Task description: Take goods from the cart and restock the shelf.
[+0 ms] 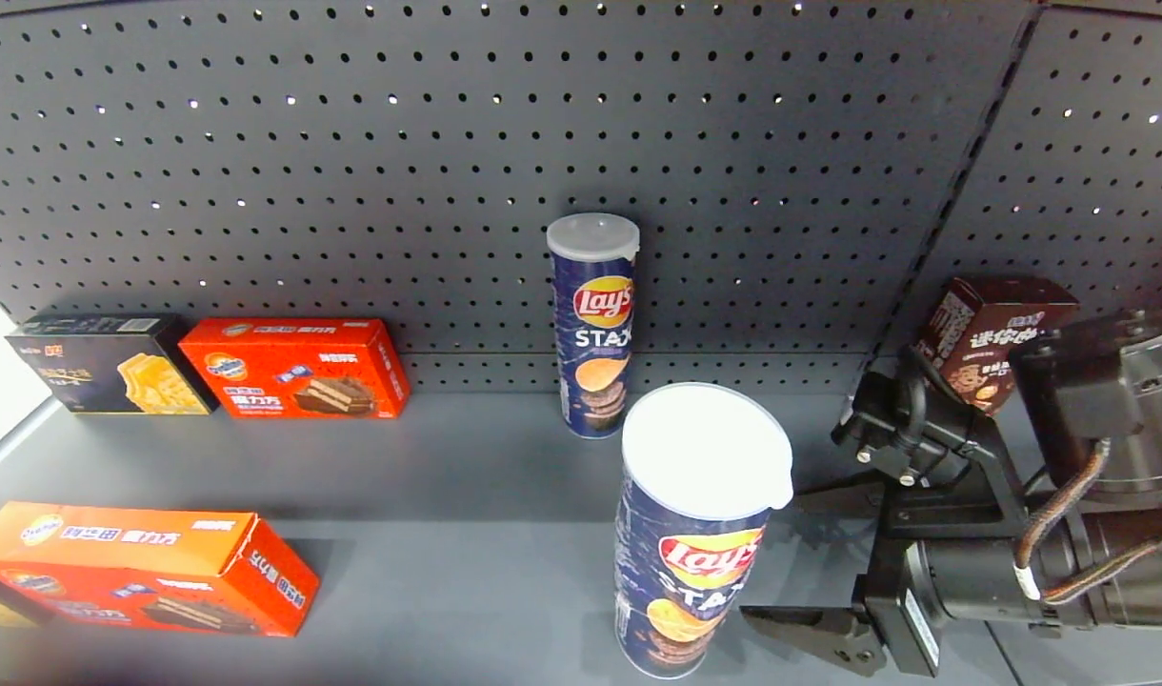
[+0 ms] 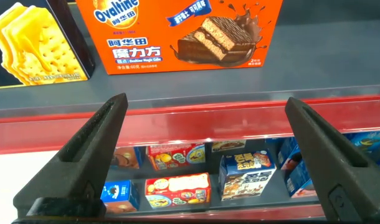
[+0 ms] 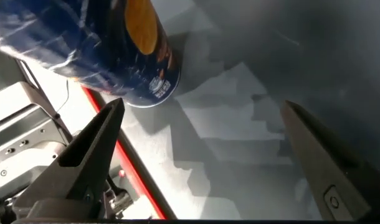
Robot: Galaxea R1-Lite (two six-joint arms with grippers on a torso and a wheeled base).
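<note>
Right wrist view: can (image 3: pixel 124 59) outside jaws

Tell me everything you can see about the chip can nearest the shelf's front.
The near chip can is a tall dark blue tube, seemingly cardboard, with a white plastic lid on, a red-and-yellow logo and printed chips. It stands upright on the grey shelf. The open right gripper sits beside it, not holding it.
</note>
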